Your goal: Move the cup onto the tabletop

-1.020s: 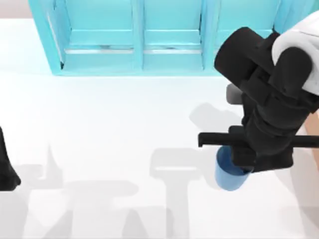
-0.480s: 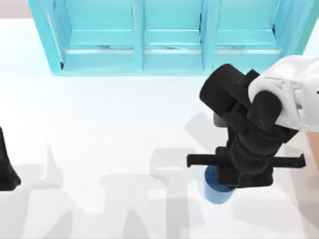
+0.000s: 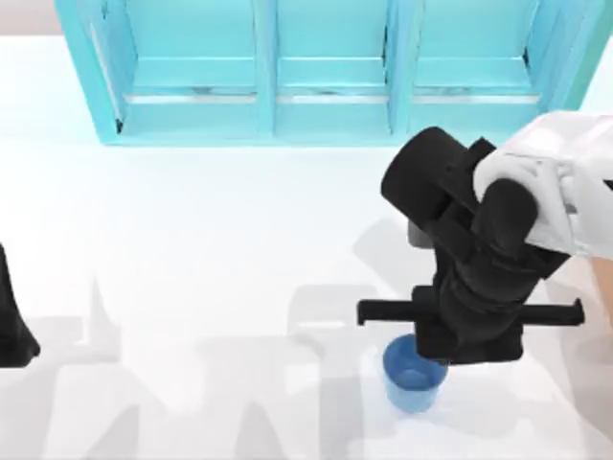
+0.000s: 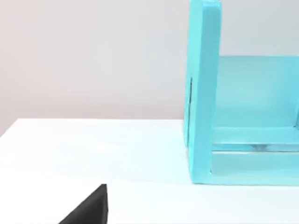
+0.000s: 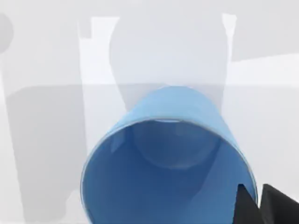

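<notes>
The small blue cup (image 3: 412, 376) stands upright, mouth up, low over the white tabletop (image 3: 192, 249) at front right. I cannot tell whether its base touches. My right gripper (image 3: 458, 347) hangs just behind it, partly covering its rim. The right wrist view looks down into the cup (image 5: 163, 163). There two dark fingertips (image 5: 246, 207) sit close together at the rim, with the cup's wall between them. My left arm is parked at the left edge, with its gripper (image 3: 11, 331) showing as a dark shape.
The turquoise shelf unit (image 3: 287, 77) runs along the back of the table, and its end wall (image 4: 204, 93) stands ahead of the left wrist. Broad arm shadows lie across the front of the table.
The right arm carried the cup leftward and a little forward. In the last half second the arm barely moved. The cup now sits further out from under the gripper, its inside showing.
</notes>
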You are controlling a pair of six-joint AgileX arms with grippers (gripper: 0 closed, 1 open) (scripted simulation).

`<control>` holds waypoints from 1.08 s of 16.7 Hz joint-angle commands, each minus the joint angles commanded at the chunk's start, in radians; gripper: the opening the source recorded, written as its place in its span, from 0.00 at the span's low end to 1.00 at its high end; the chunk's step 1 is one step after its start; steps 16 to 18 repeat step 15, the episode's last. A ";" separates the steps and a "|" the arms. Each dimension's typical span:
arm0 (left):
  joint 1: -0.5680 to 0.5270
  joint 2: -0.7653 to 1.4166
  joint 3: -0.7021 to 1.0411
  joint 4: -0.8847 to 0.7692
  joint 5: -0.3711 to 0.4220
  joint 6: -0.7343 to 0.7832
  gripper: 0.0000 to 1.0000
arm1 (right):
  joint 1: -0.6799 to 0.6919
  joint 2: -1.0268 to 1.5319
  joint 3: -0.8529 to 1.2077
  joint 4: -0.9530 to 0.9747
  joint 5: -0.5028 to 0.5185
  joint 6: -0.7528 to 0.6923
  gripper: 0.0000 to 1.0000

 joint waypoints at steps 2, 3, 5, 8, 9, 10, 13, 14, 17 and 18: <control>0.000 0.000 0.000 0.000 0.000 0.000 1.00 | 0.000 0.000 0.000 0.000 0.000 0.000 0.45; 0.000 0.000 0.000 0.000 0.000 0.000 1.00 | 0.000 0.000 0.000 0.000 0.000 0.000 0.53; 0.000 0.000 0.000 0.000 0.000 0.000 1.00 | 0.000 0.000 0.000 0.000 0.000 0.000 0.68; 0.000 0.000 0.000 0.000 0.000 0.000 1.00 | 0.000 0.000 0.000 0.000 0.000 0.000 0.90; 0.000 0.000 0.000 0.000 0.000 0.000 1.00 | 0.000 0.000 0.000 0.000 0.000 0.000 0.98; 0.000 0.000 0.000 0.000 0.000 0.000 1.00 | 0.000 0.000 0.000 0.000 0.000 0.000 1.00; 0.000 0.000 0.000 0.000 0.000 0.000 1.00 | 0.000 0.000 0.000 0.000 0.000 0.000 1.00; 0.000 0.000 0.000 0.000 0.000 0.000 1.00 | 0.000 0.000 0.000 0.000 0.000 0.000 1.00; 0.000 0.000 0.000 0.000 0.000 0.000 1.00 | 0.000 0.000 0.000 0.000 0.000 0.000 1.00; 0.000 0.000 0.000 0.000 0.000 0.000 1.00 | 0.000 0.000 0.000 0.000 0.000 0.000 1.00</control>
